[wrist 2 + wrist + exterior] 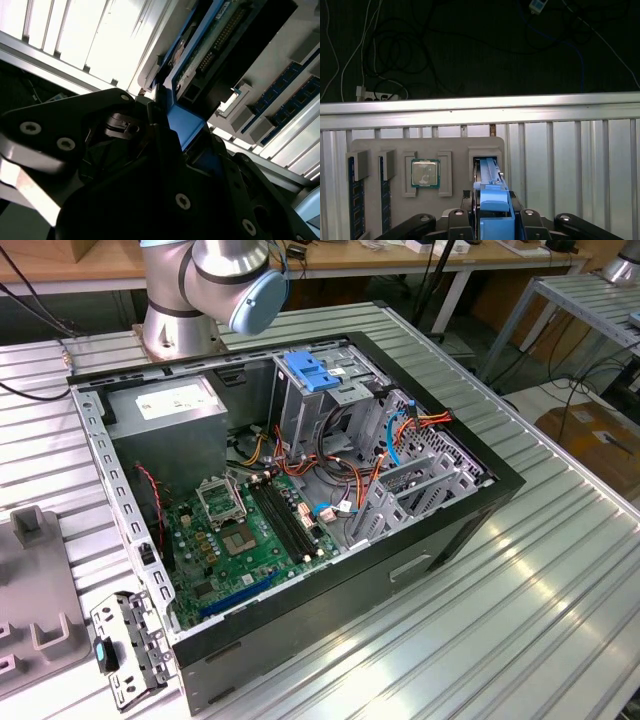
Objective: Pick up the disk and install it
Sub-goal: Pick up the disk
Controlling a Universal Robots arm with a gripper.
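Observation:
In the first wrist view the disk point(488, 176) stands on edge in a slot of a grey holder tray point(455, 150), and its bright blue carrier frame sits between the fingers of my gripper point(493, 212). The second wrist view shows the same disk point(212, 37) from the side, with its green circuit board and its blue frame, and my gripper point(172, 122) clamped onto the blue end. The dark fingers press against both sides of the carrier. The disk still sits in its slot.
The tray also holds a processor chip point(425, 173) and memory sticks point(353, 200) in slots. In the exterior view an open computer case point(430, 540) lies on the ribbed metal table, with the motherboard point(250, 530), loose cables and a tall grey cage topped by a blue latch point(310, 370).

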